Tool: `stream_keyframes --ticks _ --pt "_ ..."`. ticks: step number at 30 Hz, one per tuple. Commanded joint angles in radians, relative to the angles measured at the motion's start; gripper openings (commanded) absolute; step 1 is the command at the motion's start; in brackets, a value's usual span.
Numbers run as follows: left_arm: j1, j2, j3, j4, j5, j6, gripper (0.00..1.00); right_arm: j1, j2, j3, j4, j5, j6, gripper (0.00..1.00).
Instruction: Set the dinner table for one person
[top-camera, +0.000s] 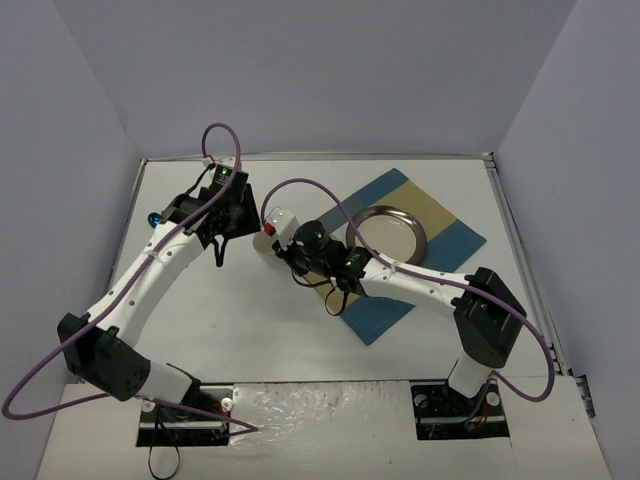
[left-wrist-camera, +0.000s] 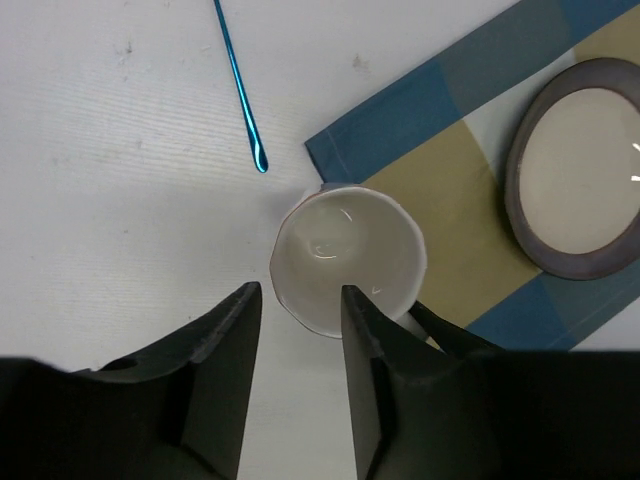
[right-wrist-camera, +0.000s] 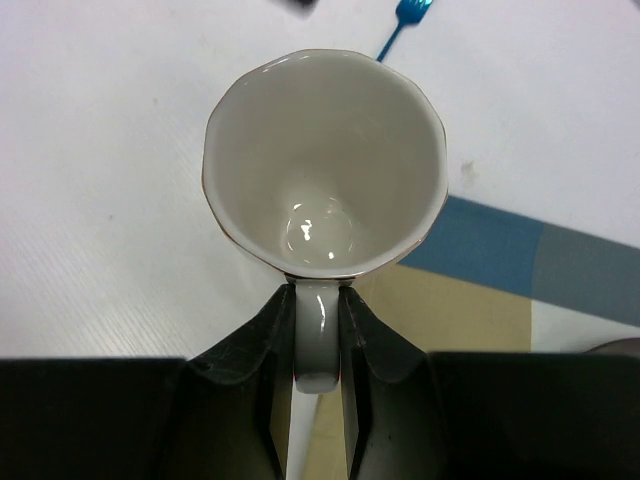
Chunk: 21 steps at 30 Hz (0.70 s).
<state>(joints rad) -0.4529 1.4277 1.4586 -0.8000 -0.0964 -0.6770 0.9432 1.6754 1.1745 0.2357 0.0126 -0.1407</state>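
One white dinner table (top-camera: 250, 320) spans the view under both arms. A checked placemat (top-camera: 385, 312) right of centre holds an empty plate (top-camera: 395, 232). An empty white mug (right-wrist-camera: 325, 160) is held in the air near the placemat's left corner. The right gripper (right-wrist-camera: 317, 292) is clamped on the mug's handle (right-wrist-camera: 318, 345), and the left gripper (left-wrist-camera: 298, 295) is spread apart above the mug.

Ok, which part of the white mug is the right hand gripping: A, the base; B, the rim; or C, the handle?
C: the right wrist view shows the right hand shut on the handle of the white mug.
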Motion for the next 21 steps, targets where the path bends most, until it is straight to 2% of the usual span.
stream_keyframes --ticks 1,8,13,19,21 --pt "-0.006 -0.084 0.021 0.063 0.014 -0.013 0.35 -0.006 -0.108 -0.009 0.138 0.024 -0.024 0.00" --pt "0.006 -0.124 0.008 0.060 -0.009 -0.010 0.39 -0.030 -0.180 -0.069 0.166 0.009 -0.030 0.00" --pt "0.076 -0.182 -0.048 0.078 -0.008 0.032 0.48 -0.131 -0.241 -0.110 0.180 -0.079 -0.027 0.00" --pt "0.230 -0.262 -0.139 0.125 0.049 0.173 0.73 -0.309 -0.288 -0.105 0.171 -0.226 -0.071 0.00" --pt "0.262 -0.297 -0.161 0.142 0.049 0.224 0.87 -0.372 -0.282 -0.070 0.151 -0.267 -0.092 0.00"
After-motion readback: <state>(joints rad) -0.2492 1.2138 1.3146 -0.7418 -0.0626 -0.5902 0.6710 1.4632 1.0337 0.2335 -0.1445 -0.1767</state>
